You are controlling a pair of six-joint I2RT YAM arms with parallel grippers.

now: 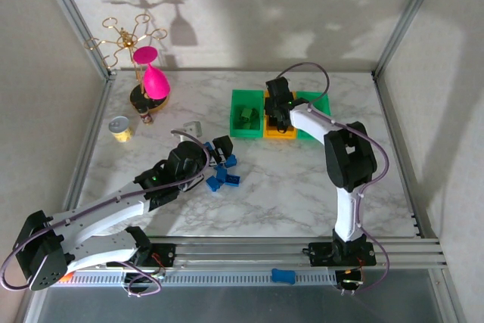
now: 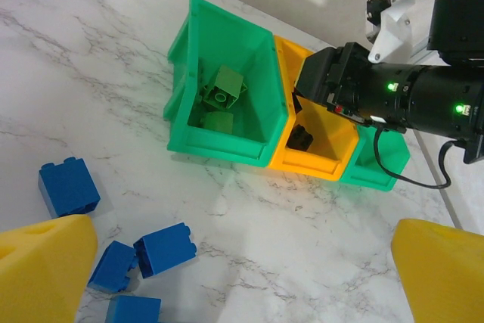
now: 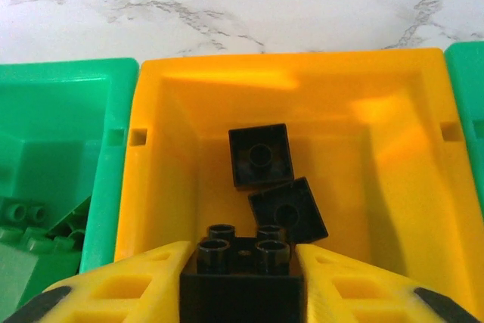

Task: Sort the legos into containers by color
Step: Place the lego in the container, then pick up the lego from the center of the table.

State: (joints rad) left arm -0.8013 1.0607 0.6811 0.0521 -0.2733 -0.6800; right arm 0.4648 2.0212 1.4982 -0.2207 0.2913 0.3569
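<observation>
Our right gripper (image 3: 242, 256) is squeezing a small black studded plastic brick (image 3: 242, 289) right over the yellow-orange plastic bin (image 3: 393, 156). Two more black bricks (image 3: 261, 155) lie inside, at 12 o'clock from it. We think this is the drop step, so next we let go. Our left gripper (image 2: 242, 277) hangs wide apart, holding nothing, over blue plastic bricks (image 2: 165, 249) on the white marble table (image 2: 113, 73).

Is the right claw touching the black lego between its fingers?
Touching. In the right wrist view, the right claw presses both fingers flush against the black lego.
</observation>
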